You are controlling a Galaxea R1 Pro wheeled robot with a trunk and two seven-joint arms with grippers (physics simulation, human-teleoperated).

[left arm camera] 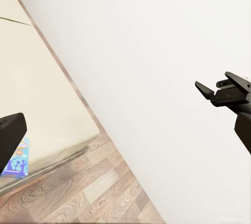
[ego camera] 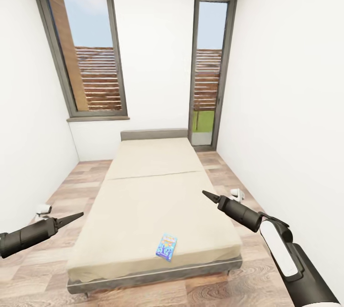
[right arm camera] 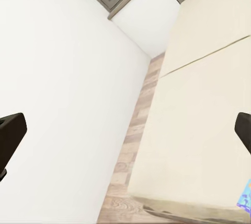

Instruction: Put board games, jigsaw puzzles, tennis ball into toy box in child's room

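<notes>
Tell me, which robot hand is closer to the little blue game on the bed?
The right gripper, probably. It hangs over the bed's right side, up and right of the blue board game. The left gripper hovers off the bed's left edge, farther away.

Colours in the child's room.
Beige bed (ego camera: 153, 192), dark grey frame; blue cartoon-printed board game (ego camera: 166, 246) at 6 o'clock; white walls (ego camera: 282, 82); brown wood-plank floor (ego camera: 67, 187).

I'm looking into a small bedroom in a home: a low bed (ego camera: 153, 202) with a beige mattress, plain white walls, wood-plank floor (ego camera: 71, 178), and two tall dark-framed windows (ego camera: 88, 49).
</notes>
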